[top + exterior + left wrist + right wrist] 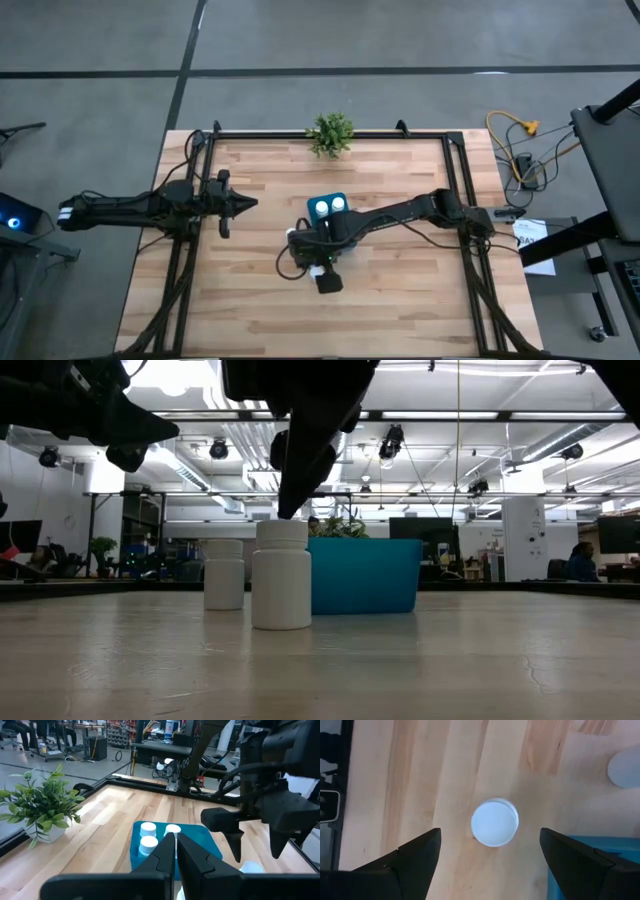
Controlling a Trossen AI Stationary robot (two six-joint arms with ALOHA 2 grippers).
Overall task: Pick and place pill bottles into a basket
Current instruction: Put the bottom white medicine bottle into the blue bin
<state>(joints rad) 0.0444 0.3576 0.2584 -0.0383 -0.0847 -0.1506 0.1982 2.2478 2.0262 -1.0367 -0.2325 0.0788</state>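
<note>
Two pill bottles still stand outside our basket

Nearest in the low view, centre frame, one pill bottle (281,574) stands under our right gripper (490,852), jaws wide above its cap, holding nothing. Just behind, left of centre, a second bottle (224,573) waits. Farther back, the basket (365,575) already holds three bottles (148,842); we judge the job about half done. Our left gripper (240,203), mid-left overhead, waits closed.

The high view looks straight down on both arms from far overhead; the low view sits at tabletop level, close to a pill bottle (281,575) under the right gripper (312,256). The right wrist view looks straight down between its fingers onto that bottle; the left wrist view faces level across, sharing the basket (200,840) beside that gripper.
</note>
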